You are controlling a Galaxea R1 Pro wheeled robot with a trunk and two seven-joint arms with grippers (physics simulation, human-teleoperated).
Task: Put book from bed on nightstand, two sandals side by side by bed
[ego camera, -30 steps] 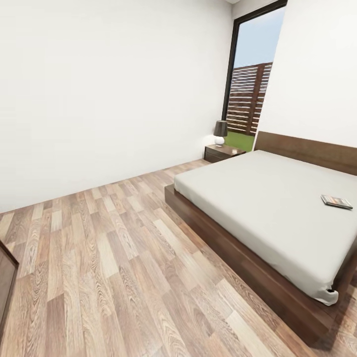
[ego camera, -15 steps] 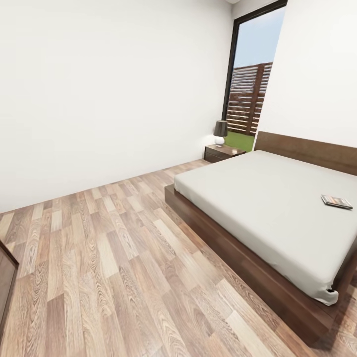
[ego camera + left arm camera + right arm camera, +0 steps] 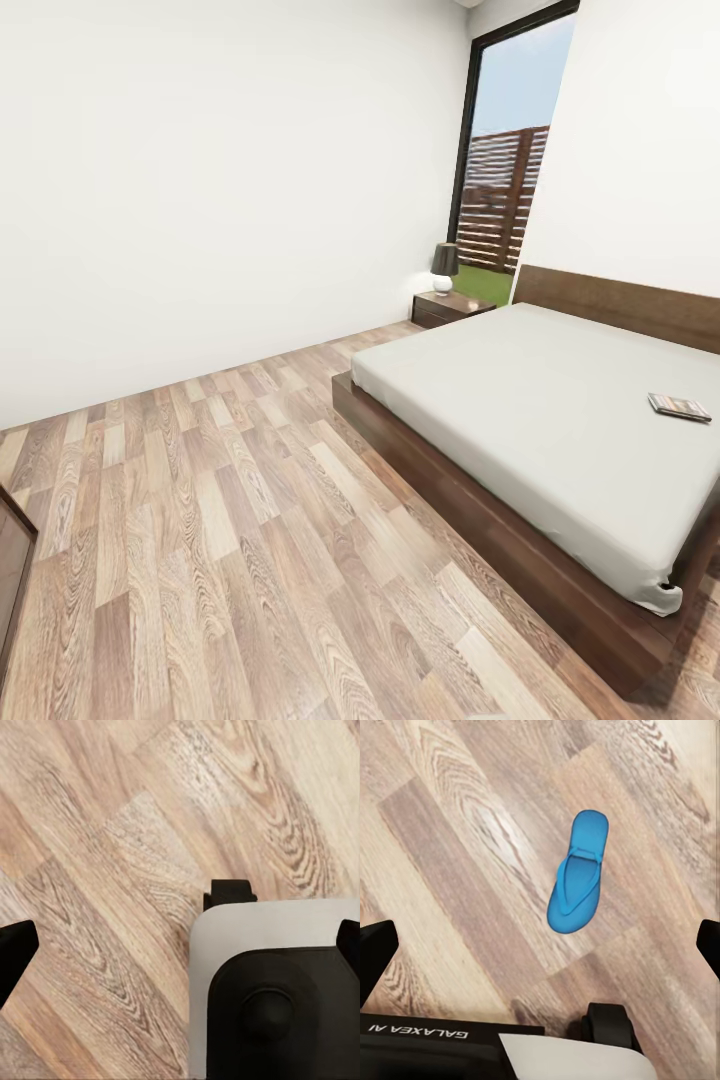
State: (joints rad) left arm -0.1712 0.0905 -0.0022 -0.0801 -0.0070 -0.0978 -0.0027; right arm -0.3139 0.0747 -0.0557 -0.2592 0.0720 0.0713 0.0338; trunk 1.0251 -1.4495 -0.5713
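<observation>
We look across a bedroom of plain white walls (image 3: 200,180) and a pale brown wood-plank floor (image 3: 230,530), and the biggest thing before us is the very large low bed (image 3: 540,420) with its flat pale grey mattress, dark brown wooden frame and long brown headboard, filling the right side of the head view. Behind its far corner rises a tall dark-framed window (image 3: 505,150) with a slatted brown fence and green grass outside. Below the window, just beside the headboard end of the bed, sits the low squarish dark brown nightstand (image 3: 450,306), and on its glossy top stands a small lamp with a dark shade and round white base (image 3: 444,267). At the left edge of the head view a sliver of dark brown furniture (image 3: 12,580) pokes in.

Out on the mattress, toward the right edge and well apart from the nightstand, the thin dark paperback book (image 3: 679,406) lies flat.

Down at the wrists now. Our left gripper (image 3: 180,949) hangs over bare planks above the robot's grey and black base (image 3: 277,997), its two dark fingertips (image 3: 15,949) spread wide at opposite edges, nothing between them. Our right gripper (image 3: 540,949) is likewise spread wide and grasps nothing; beyond it one flat bright blue sandal (image 3: 578,872) lies alone on the floor, untouched, clear of both fingertips.
</observation>
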